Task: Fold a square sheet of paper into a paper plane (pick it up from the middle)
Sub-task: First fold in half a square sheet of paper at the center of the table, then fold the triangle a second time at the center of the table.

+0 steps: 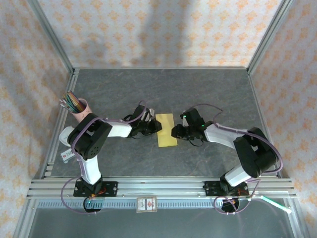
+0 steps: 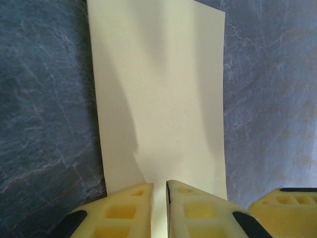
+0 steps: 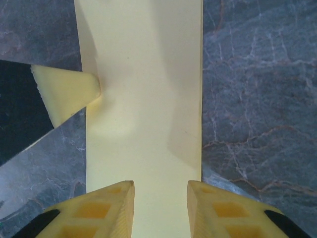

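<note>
The dark grey, stone-patterned table (image 1: 208, 94) fills the middle of the scene, with patterned walls behind it and at both sides. The two arms reach inward from the near edge and meet at the table's centre.

The yellow paper (image 1: 166, 130) lies there flat on the table. It is folded to a long rectangle, running near to far. It sits between the two grippers, roughly midway between the left and right sides of the table.

A pink cup (image 1: 79, 105) holding thin coloured sticks stands well apart on the far left, beside the left arm.

The left gripper (image 1: 156, 126) is at the paper's left edge. In its wrist view its fingers (image 2: 124, 210) are nearly together. Only a thin slit is left between them, and paper shows through it. I cannot tell whether they pinch the paper.

The right gripper (image 1: 174, 132) is at the paper's right edge. Its fingers (image 3: 111, 208) stand apart over the paper and hold nothing.

In the right wrist view, a fingertip (image 3: 67, 94) of the left gripper touches the paper's edge.
</note>
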`<control>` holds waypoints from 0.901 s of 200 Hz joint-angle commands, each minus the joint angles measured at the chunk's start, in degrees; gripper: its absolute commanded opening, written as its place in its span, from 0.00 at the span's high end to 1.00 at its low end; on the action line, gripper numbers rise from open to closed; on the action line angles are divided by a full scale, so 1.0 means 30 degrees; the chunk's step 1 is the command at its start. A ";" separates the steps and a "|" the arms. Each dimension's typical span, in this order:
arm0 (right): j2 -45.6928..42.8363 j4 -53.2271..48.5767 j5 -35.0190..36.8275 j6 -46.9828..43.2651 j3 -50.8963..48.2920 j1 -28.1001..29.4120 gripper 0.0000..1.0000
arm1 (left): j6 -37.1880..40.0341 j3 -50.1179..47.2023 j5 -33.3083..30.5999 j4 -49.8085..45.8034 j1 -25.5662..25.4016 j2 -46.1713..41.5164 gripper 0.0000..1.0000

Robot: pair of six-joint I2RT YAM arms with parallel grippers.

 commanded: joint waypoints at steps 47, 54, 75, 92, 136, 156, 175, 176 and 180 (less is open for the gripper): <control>-0.0591 -0.0360 0.0167 0.0733 -0.0944 0.0424 0.66 | 0.0812 -0.0607 -0.0803 -0.0671 0.0034 0.0498 0.82; -0.0584 -0.0390 0.0206 0.0780 -0.1033 0.0427 0.66 | 0.0842 -0.0612 -0.0823 -0.0698 0.0042 0.0498 0.82; -0.0667 -0.0063 -0.0153 0.0989 -0.1340 0.0453 0.65 | 0.0902 -0.0617 -0.0844 -0.0759 0.0038 0.0505 0.82; -0.0693 0.0097 -0.0287 0.1175 -0.1491 0.0484 0.65 | 0.0933 -0.0606 -0.0836 -0.0845 0.0044 0.0534 0.82; -0.0843 0.0729 -0.0887 0.1547 -0.1920 0.0514 0.65 | 0.1049 -0.0517 -0.0919 -0.1050 0.0026 0.0556 0.83; -0.1006 0.0851 -0.0983 0.1611 -0.1965 0.0514 0.66 | 0.1050 -0.0490 -0.0944 -0.1081 0.0044 0.0556 0.83; -0.1123 0.0855 -0.1044 0.1653 -0.2006 0.0514 0.66 | 0.1065 -0.0498 -0.0949 -0.1110 0.0043 0.0578 0.83; -0.1123 0.0857 -0.1060 0.1649 -0.1998 0.0514 0.66 | 0.1058 -0.0509 -0.0949 -0.1110 0.0029 0.0582 0.83; -0.1124 0.0884 -0.1074 0.1676 -0.1972 0.0516 0.66 | 0.1076 -0.0492 -0.0949 -0.1110 0.0041 0.0586 0.83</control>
